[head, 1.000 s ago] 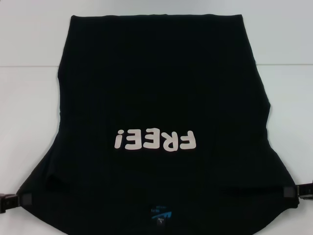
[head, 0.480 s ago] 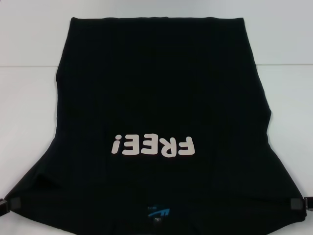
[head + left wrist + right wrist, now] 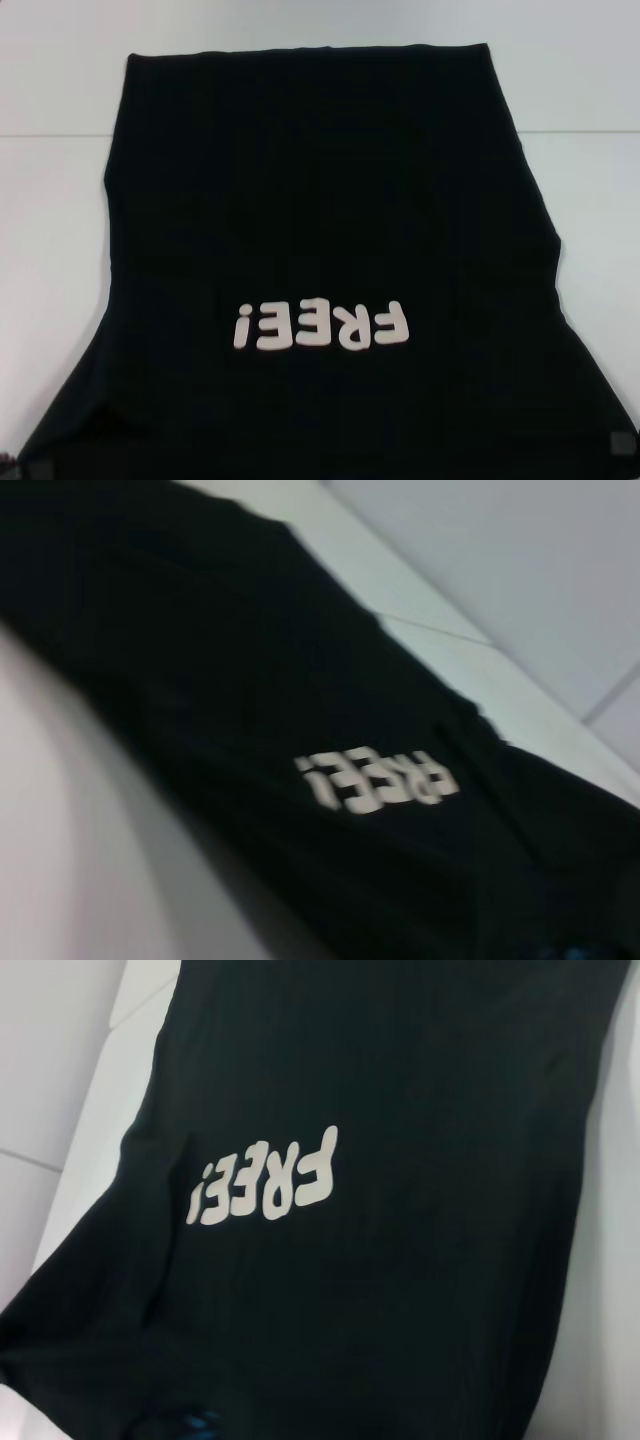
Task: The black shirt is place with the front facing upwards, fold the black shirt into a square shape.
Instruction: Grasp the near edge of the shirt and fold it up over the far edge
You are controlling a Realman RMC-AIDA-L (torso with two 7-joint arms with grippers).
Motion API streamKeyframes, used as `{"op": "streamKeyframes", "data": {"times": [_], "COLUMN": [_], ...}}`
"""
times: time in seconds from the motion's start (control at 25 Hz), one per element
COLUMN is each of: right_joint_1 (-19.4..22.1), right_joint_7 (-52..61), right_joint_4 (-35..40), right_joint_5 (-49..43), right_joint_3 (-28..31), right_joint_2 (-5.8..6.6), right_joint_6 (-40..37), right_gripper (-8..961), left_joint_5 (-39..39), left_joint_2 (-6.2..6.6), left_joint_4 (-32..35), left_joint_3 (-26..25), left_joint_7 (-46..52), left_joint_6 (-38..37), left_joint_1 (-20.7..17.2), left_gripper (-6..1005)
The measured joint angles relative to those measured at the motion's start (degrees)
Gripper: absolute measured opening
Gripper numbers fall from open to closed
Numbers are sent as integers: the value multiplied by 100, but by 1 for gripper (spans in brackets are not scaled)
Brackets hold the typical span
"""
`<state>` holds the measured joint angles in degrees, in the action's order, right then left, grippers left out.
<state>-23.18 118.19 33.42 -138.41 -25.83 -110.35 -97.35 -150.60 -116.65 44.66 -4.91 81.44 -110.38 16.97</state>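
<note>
Across the white table (image 3: pixel 60 250), the black shirt (image 3: pixel 320 200) lies spread front side up, filling most of the head view from its straight far edge to the bottom of the frame. Its pale "FREE!" print (image 3: pixel 320 326) reads upside down from the robot's position and sits on the nearer half of the cloth. The shirt widens toward the robot, both lower corners flaring outward. At the lower left corner a small grey pad of the left gripper (image 3: pixel 38 470) shows against the cloth edge; at the lower right corner a matching grey pad of the right gripper (image 3: pixel 622 441) shows on the cloth edge. Each pad touches the shirt, and the fingers of both grippers are closed on the fabric. The left wrist view shows the shirt (image 3: pixel 250 710) running diagonally over the table, print (image 3: pixel 375 780) visible. The right wrist view shows the shirt (image 3: pixel 400 1290) with the print (image 3: pixel 262 1182) and a trace of blue label (image 3: pixel 185 1425) near the frame edge.
</note>
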Motion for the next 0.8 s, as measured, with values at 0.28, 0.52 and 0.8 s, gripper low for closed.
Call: {"op": "streamKeyframes", "data": {"times": [0.28,0.52,0.8], "right_joint_1": [49,59,76], "right_joint_7": [-269,-396,-621], "right_joint_4": [-4,-12,-13], "right_joint_5": [-16,-11,47], "right_joint_3": [56,62,227], "right_joint_2": [68,75,68], "right_joint_6": [-245,-252,-410], "right_gripper": [116,119,121], "left_joint_5": [63,187,233], "left_joint_2": [-24,16,48], "left_joint_4": [34,-18,-62], "left_joint_3": [-6,0,4], "left_joint_7": [-410,-449,-538], "left_joint_6": [-444,-436,-459], "left_joint_1": [-66,64,171], "left_gripper": [33,33,33]}}
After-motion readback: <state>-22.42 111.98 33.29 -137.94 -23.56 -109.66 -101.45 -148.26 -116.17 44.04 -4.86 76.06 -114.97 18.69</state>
